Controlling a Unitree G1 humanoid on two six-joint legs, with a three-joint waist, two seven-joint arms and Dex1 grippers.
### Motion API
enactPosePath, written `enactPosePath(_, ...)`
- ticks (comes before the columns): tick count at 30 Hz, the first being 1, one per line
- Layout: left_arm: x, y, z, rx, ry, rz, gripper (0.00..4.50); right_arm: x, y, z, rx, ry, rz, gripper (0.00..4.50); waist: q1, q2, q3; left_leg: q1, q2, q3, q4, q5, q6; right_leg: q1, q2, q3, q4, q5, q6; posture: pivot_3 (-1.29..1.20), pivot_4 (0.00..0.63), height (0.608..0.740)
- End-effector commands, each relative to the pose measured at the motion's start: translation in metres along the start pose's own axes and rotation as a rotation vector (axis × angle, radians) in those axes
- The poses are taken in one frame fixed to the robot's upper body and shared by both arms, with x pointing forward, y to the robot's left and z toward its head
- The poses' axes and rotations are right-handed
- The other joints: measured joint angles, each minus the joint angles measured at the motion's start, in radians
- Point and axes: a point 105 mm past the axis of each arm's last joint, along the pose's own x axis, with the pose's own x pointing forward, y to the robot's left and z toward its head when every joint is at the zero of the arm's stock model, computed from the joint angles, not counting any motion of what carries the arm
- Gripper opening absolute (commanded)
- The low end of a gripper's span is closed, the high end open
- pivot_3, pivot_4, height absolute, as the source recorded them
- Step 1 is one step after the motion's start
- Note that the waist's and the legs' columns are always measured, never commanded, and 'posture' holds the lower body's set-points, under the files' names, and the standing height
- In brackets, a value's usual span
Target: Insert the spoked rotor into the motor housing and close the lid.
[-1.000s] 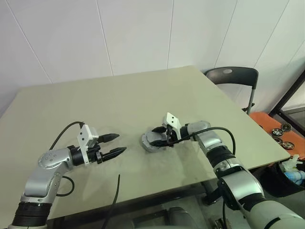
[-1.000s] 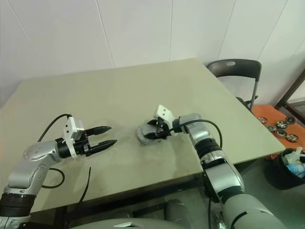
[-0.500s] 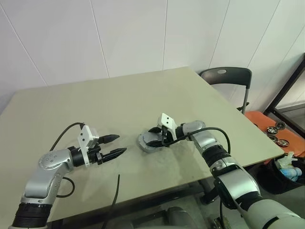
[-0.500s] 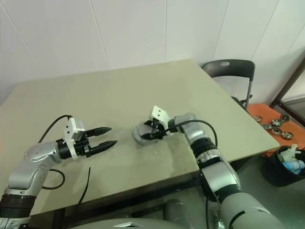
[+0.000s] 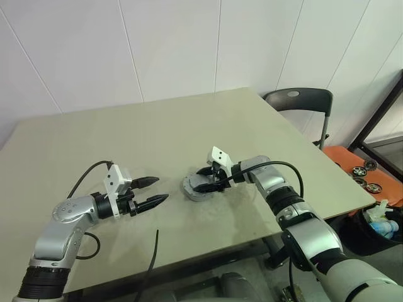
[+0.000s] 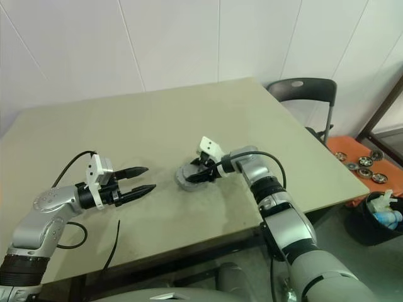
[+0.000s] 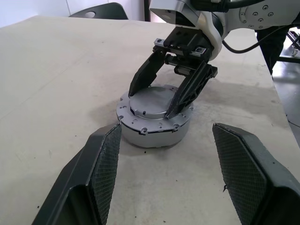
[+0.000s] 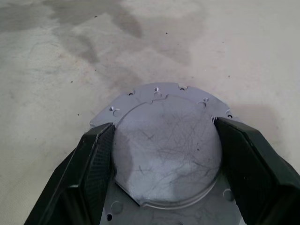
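Room: white wall panels behind a big pale table point(image 5: 189, 119).
Table top: dull beige, a bit stained and speckled near the middle.
Loose cable point(image 5: 151, 264): thin and black, at the near edge of the table.
Left gripper point(image 5: 151, 191): low over the table on the near left side, pointing across at the round metal part, fingers spread apart with nothing between them.
Gap: bare table between the left gripper and the metal part, not touching.
Motor housing point(image 7: 154, 124): short round silver-grey cup, flat on the table near the middle, small screw holes around its top rim.
Lid point(image 8: 166, 150): flat grey round plate with fine scratches, seated on top of the motor housing and covering it.
Right gripper point(image 5: 212, 178): reaching in from the right, tilted down over the motor housing.
Right fingers point(image 8: 96, 159): one on each side of the raised round lid, right up against its edge; cannot tell how hard the squeeze is.
Chair point(image 5: 299, 100): dark seat and back, past the far right corner of the table.
Orange tray point(image 5: 359, 167): on the floor at the right, with small dark wheels on it.
Bin point(image 5: 381, 226): dark, low at the right edge, with crumpled stuff inside.
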Motion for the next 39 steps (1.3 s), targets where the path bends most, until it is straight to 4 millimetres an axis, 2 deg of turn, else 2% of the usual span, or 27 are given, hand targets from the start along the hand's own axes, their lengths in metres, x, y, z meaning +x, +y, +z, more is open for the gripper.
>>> enactPosePath(1, 0.001, -0.001, 0.011, 0.036, -0.032, -0.005, 3.32, 0.019, 0.018, -0.032, 0.109, 0.092, 0.065, 3.05, -0.002, 0.0, 0.0, 0.0, 0.0, 0.0, 0.0, 0.0, 0.0, 0.0, 0.0, 0.0, 0.0, 0.0, 0.0, 0.0, 0.0, 0.74)
enactPosePath(4, 0.0, -0.001, 0.011, 0.037, -0.032, -0.003, 3.32, 0.019, 0.02, -0.024, 0.075, 0.049, 0.083, 3.05, -0.006, 0.0, 0.0, 0.0, 0.0, 0.0, 0.0, 0.0, 0.0, 0.0, 0.0, 0.0, 0.0, 0.0, 0.0, 0.0, 0.0, 0.74)
enactPosePath(7, 0.0, 0.0, 0.011, 0.04, -0.032, -0.002, 3.32, 0.019, 0.023, -0.006, 0.057, -0.053, 0.114, 3.05, -0.007, 0.0, 0.0, 0.0, 0.0, 0.0, 0.0, 0.0, 0.0, 0.0, 0.001, 0.0, 0.0, 0.0, 0.0, 0.0, 0.0, 0.74)
enactPosePath(11, 0.001, 0.0, 0.012, 0.042, -0.035, -0.004, 3.32, 0.019, 0.024, -0.004, 0.008, -0.063, 0.109, 3.05, -0.01, 0.001, 0.001, -0.001, 0.0, 0.0, -0.001, 0.0, 0.0, -0.005, 0.0, 0.0, 0.0, 0.0, 0.0, 0.0, 0.0, 0.74)
enactPosePath(22, 0.002, 0.0, 0.012, 0.042, -0.038, -0.004, 3.32, 0.022, 0.019, -0.022, -0.088, 0.019, 0.05, 3.05, -0.021, 0.002, 0.002, -0.001, 0.0, 0.0, -0.001, -0.001, 0.001, -0.004, 0.0, 0.0, -0.001, 0.0, 0.001, 0.0, 0.0, 0.74)
enactPosePath(32, 0.002, -0.002, 0.011, 0.038, -0.038, 0.0, 3.32, 0.025, 0.015, -0.017, 0.003, 0.006, 0.028, 3.05, -0.025, 0.002, 0.002, 0.0, 0.0, 0.0, -0.001, -0.001, 0.001, -0.001, 0.0, 0.0, 0.0, 0.0, 0.001, 0.0, 0.0, 0.74)
enactPosePath(39, 0.002, -0.002, 0.011, 0.035, -0.04, 0.002, 3.32, 0.013, 0.012, -0.045, -0.07, 0.14, 0.026, 3.05, -0.025, 0.002, 0.002, 0.0, 0.0, 0.0, 0.0, -0.001, 0.001, 0.0, 0.0, 0.0, 0.001, 0.0, 0.0, 0.0, 0.0, 0.74)
